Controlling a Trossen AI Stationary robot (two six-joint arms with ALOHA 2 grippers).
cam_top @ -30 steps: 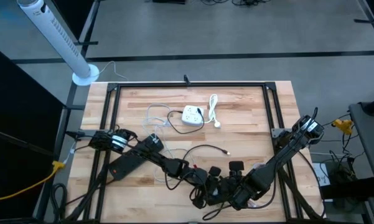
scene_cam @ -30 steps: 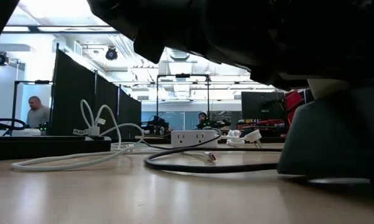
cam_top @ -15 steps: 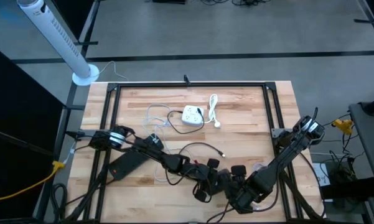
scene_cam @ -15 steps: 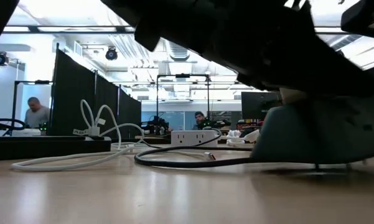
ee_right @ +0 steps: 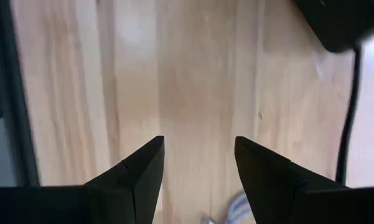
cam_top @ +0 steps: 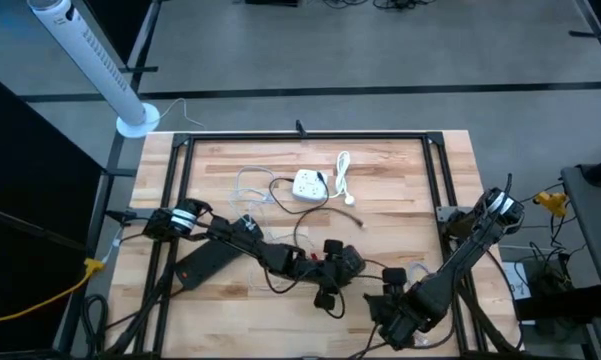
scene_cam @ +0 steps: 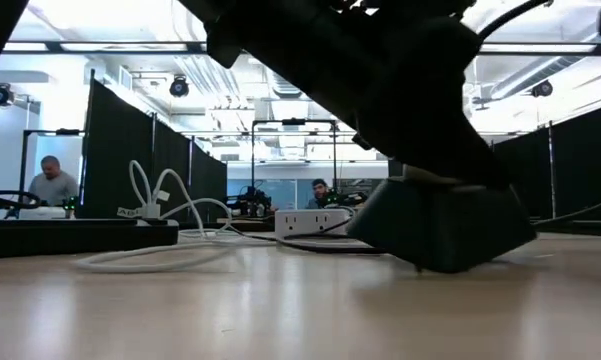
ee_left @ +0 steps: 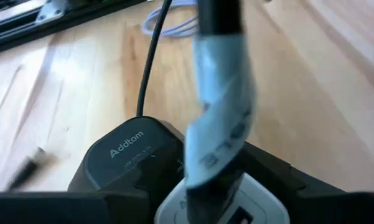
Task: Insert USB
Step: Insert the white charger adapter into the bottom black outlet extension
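- Wood bench [cam_top: 410,170] carries a white strip [cam_top: 307,184] near its far edge, long axis roughly across the bench.
- Left pincer [cam_top: 335,262] is found at mid-bench, on the near side of the strip and apart from it.
- It appears partly closed on a black block, with a black cable [ee_left: 219,18] bearing a white label [ee_left: 224,118] passing in front. The grip itself is blurred.
- What is judged the USB tip [cam_top: 361,221] lies between pincer and strip, to the strip's right; its facing cannot be told.
- Right pincer [ee_right: 196,168] is held open and empty over bare wood near the front edge, farther from the strip.
- Left arm is judged nearer, so the approach runs away from the front edge.
- Room is limited by a white cord [cam_top: 342,172] just right of the strip and thin wires [cam_top: 248,185] to its left.
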